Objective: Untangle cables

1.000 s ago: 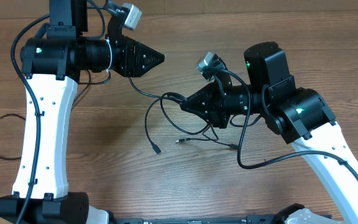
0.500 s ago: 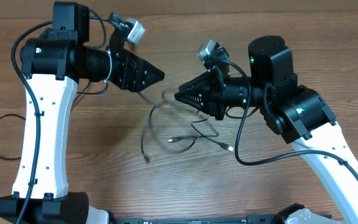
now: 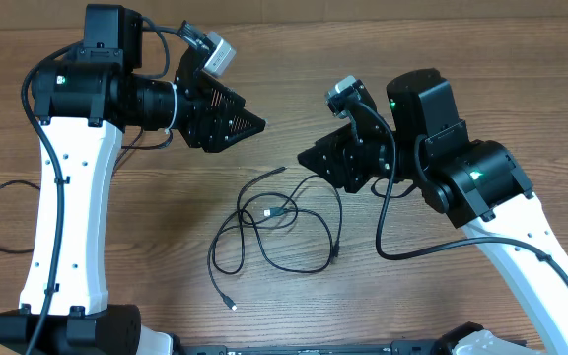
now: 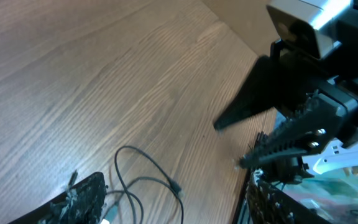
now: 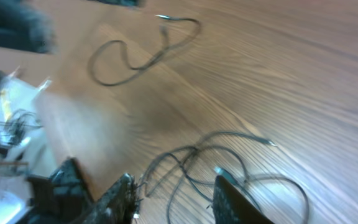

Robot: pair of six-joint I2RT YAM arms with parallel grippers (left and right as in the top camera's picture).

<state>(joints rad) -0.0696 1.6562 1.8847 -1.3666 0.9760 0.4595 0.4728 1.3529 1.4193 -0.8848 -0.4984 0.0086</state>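
Both released and empty, your right end effector (image 3: 302, 158) sits nearer than the left end effector (image 3: 260, 122) to the cables (image 3: 269, 213), which lie base-ward of both.

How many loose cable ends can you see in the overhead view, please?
4: top end, silvery end mid-tangle, right end, and bottom end of the cables; more may be hidden.

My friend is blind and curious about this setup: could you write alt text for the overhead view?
A loose tangle of thin black cables lies on a wooden table between two white-and-black robot arms. The left gripper and right gripper face each other beyond the tangle, both open and holding nothing.
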